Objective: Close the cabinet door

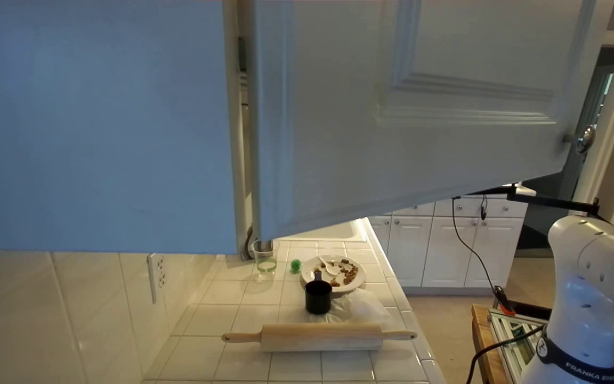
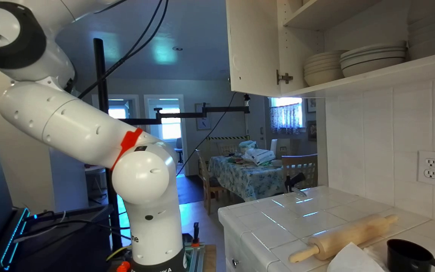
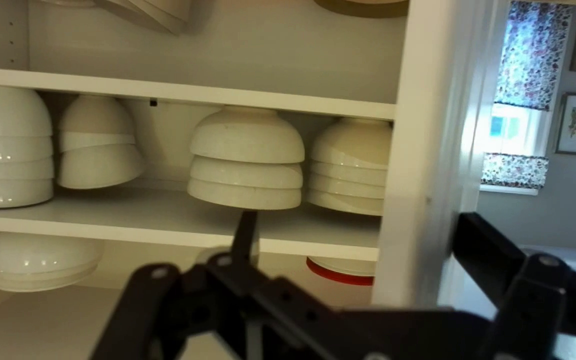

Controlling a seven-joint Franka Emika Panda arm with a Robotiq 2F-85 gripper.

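The cabinet door (image 1: 328,117) is large and pale with a raised panel moulding and stands swung open in both exterior views. A round metal knob (image 1: 585,140) is on its outer face near the free lower corner. Its inner side (image 2: 253,49) and a hinge show from the other side. In the wrist view the door's edge (image 3: 408,150) runs upright between the fingers of my open gripper (image 3: 359,220). The right finger is close against its outer face; I cannot tell if it touches. The left finger is apart, on the inner side. The gripper is hidden or out of frame in both exterior views.
Shelves (image 3: 178,87) hold several stacked bowls (image 3: 245,160). A flat bluish panel (image 1: 99,122) is beside the door. Below, the tiled counter (image 2: 263,226) bears a rolling pin (image 1: 322,337), a black cup (image 1: 318,297), a plate (image 1: 360,284) of food and a clear cup (image 1: 265,266).
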